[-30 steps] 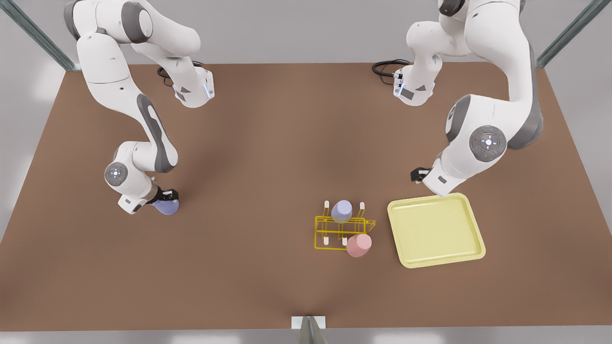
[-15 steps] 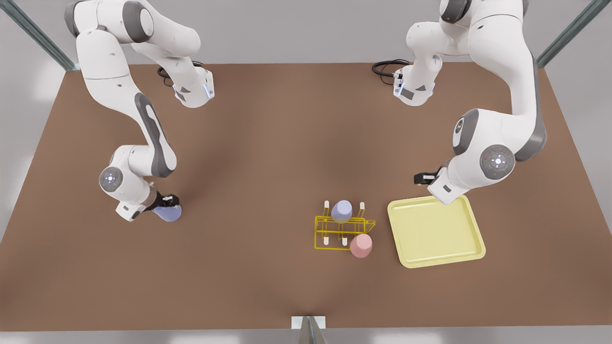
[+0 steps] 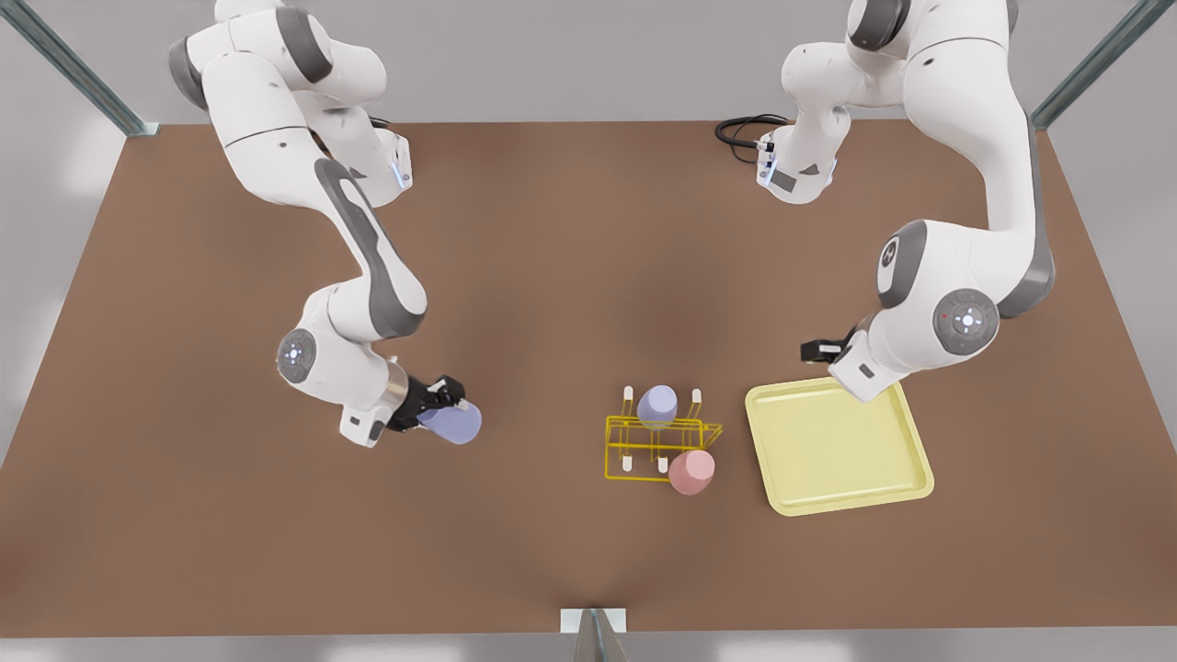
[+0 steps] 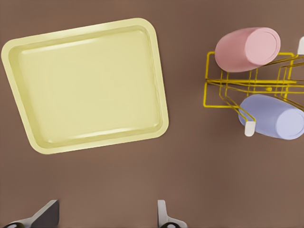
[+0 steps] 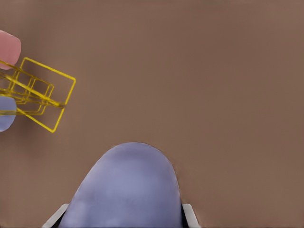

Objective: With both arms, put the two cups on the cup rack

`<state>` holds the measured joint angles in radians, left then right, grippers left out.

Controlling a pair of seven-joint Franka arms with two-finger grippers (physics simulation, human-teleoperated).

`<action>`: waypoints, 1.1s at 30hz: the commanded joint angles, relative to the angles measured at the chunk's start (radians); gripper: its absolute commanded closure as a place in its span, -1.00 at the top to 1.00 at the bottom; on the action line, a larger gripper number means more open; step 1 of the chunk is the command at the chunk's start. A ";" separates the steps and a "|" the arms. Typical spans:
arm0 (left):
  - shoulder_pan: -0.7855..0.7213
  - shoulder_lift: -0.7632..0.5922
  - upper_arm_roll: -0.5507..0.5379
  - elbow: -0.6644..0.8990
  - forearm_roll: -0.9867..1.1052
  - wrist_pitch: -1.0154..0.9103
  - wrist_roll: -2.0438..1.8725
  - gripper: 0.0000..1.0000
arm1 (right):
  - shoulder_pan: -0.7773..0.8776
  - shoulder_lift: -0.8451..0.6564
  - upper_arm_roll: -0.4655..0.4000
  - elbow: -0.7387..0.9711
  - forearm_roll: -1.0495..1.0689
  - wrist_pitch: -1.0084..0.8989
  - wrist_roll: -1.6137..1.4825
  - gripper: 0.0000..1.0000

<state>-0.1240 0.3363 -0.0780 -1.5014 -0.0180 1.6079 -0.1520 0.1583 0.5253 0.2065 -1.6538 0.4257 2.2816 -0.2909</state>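
right gripper [image 3: 439, 405] | clamped on lavender cup [image 3: 451, 424], tilted, well short of rack [image 3: 657, 441] | left gripper [image 4: 104, 216] | spread open, empty, over tray [image 3: 906, 483] edge, waiting | pink cup [image 3: 691, 471] and a second lavender one sit on rack pegs

The table [image 3: 570, 276] is plain matte brown. The cup rack [image 3: 657, 446] is bright yellow wire with white-tipped pegs, carrying a lavender cup [image 3: 657, 405] and a pale pink cup [image 3: 691, 472]. A second lavender cup [image 3: 452, 424] matches. The tray [image 3: 906, 487] is pale yellow. Both arms are white with grey joints.
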 commanded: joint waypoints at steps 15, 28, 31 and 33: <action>-0.008 0.007 -0.042 0.007 0.009 0.010 0.028 1.00 | 0.202 0.421 0.004 0.554 0.545 0.085 0.038 0.56; -0.016 0.004 -0.051 0.007 0.010 0.004 0.022 1.00 | 0.291 0.452 -0.044 0.571 0.536 0.147 0.122 0.55; -0.016 -0.003 -0.071 0.007 0.016 -0.002 -0.015 1.00 | 0.320 0.455 -0.081 0.575 0.536 0.147 0.125 0.55; -0.014 -0.003 -0.100 0.007 0.056 -0.003 -0.054 1.00 | 0.331 0.473 -0.084 0.594 0.535 0.150 0.125 0.55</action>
<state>-0.1393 0.3346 -0.1684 -1.4939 0.0134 1.6104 -0.1424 0.4869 0.9960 0.1229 -1.0627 0.9685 2.4293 -0.2465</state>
